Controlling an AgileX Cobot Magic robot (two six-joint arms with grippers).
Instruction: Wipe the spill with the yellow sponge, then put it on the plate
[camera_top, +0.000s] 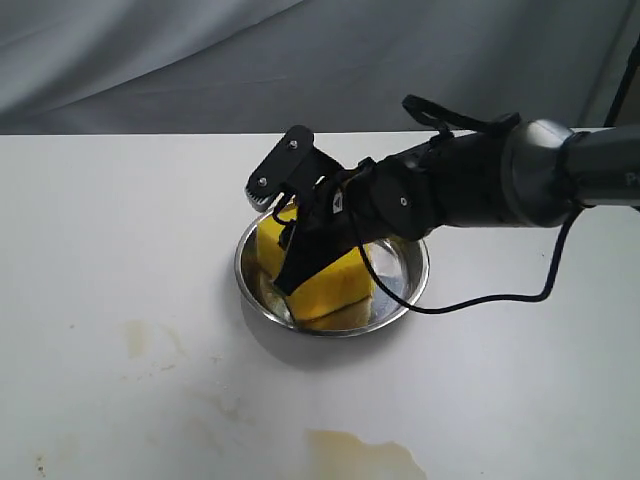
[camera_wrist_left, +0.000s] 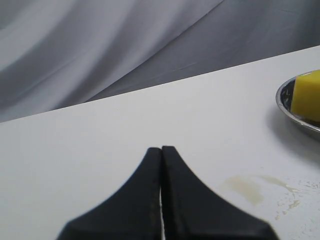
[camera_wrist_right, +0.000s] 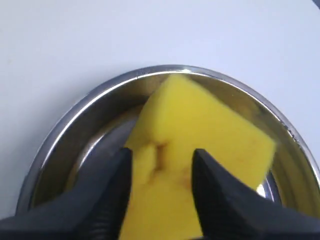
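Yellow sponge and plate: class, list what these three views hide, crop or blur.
Exterior view: the right gripper covers the yellow sponge's middle; whether it grips is unclear.
Exterior view: the brownish patch runs off the bottom edge.
Left wrist view: the plate and sponge are cropped by the frame edge.
Right wrist view: the blurred right gripper hides the sponge's lower sides.

The right tool (camera_top: 276, 238) covers the middle of the yellow sponge (camera_top: 335, 290) and the upper rim of the plate (camera_top: 243, 275); whether its blurred fingers press the sponge cannot be told. A brownish wet patch (camera_top: 360, 458) runs off the frame's lower edge. In the left wrist view, sponge and plate are cut at the right edge.
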